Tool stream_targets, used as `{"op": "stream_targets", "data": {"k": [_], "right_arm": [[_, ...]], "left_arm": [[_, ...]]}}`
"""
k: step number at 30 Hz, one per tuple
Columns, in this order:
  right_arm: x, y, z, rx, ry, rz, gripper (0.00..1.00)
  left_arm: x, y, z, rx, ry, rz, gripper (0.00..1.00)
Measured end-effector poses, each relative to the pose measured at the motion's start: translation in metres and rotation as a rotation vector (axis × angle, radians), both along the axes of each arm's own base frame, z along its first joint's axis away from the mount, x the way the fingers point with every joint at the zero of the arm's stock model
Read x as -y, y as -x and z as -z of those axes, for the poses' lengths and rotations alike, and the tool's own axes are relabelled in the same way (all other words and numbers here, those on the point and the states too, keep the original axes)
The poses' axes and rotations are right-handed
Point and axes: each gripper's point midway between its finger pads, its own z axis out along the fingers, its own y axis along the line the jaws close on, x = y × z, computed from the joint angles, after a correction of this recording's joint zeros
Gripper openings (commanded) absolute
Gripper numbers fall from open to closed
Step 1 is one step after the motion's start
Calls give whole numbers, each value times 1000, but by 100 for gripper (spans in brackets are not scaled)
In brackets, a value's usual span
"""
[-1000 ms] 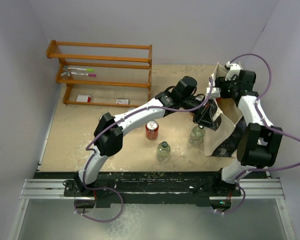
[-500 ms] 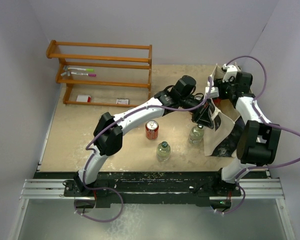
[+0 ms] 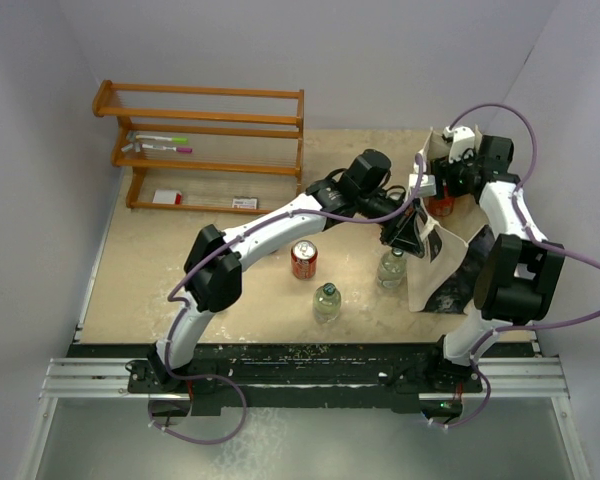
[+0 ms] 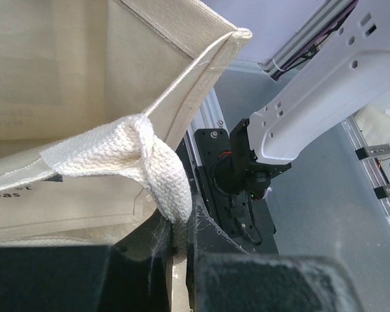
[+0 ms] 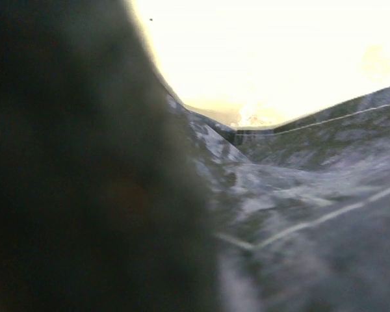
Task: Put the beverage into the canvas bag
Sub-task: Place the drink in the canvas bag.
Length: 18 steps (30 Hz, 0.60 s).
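1. Canvas bag (image 3: 448,272): I am seeing it standing by the worktop's right edge, toward the far right corner, with its mouth facing up.
2. Left gripper (image 3: 407,236): I am watching it pinching the bag's woven handle (image 4: 157,170), its dark fingers (image 4: 71,279) pressed together on the weave.
3. Right gripper (image 3: 448,180): it is hanging at the bag's mouth. A red object (image 3: 440,206) is showing just beneath it. The wrist view is dark and blurred, so I cannot tell whether the jaws are gripping it.
4. Red can (image 3: 303,259), nearer bottle (image 3: 326,301) and farther bottle (image 3: 393,268): these are standing mid-worktop, outside the bag.
5. Wooden rack (image 3: 205,130): it is sitting at the far left corner.
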Motion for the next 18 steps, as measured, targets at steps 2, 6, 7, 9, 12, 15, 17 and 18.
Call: {"op": "stream_targets", "data": {"k": [2,6,7,9,12,15,17,18], "right_arm": [[8,2,1,-7,18,-8,5],[13,4,3,-13,16,-19,6],[13,4,3,-12,13,-21,7],[12,3,3,-7,6,-20,7],[11,0,7,14,-13,-6,9],[10,-2,10,40,-32,14,10],[9,-1,11,57,-45,30,11],[9,1,11,64,-51,37,12]], "left_arm": [[-2,1,-2,5,-1,2,0],[-2,0,-8,16,6,2,0],[-2,0,-10,18,9,2,0],[-2,0,-16,23,18,0,0],[0,-2,-29,37,40,-11,0],[2,-5,-38,42,52,-25,0],[3,-6,-40,37,54,-28,0],[4,-6,-40,34,54,-28,0]]}}
